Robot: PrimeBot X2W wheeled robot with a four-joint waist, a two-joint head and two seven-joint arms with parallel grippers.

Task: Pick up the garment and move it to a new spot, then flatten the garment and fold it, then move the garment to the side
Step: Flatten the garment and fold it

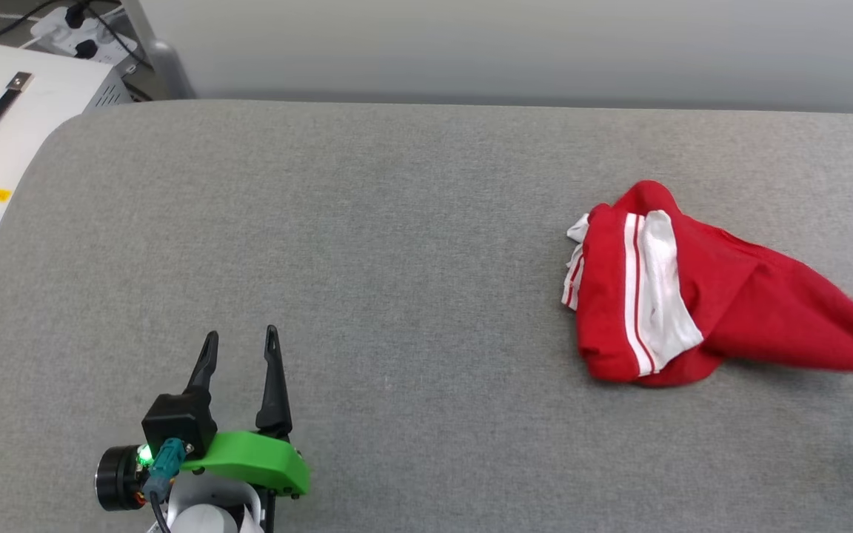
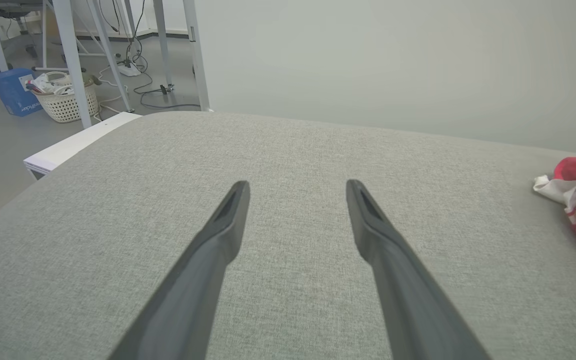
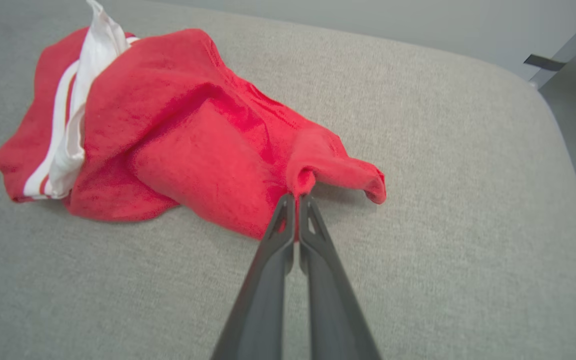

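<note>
- right gripper pinched shut on garment edge, crumpled on table's right side
- left gripper open, empty
- stay low, pull the edge fast, then let go at once

Red garment, white striped trim; grey table.
</note>
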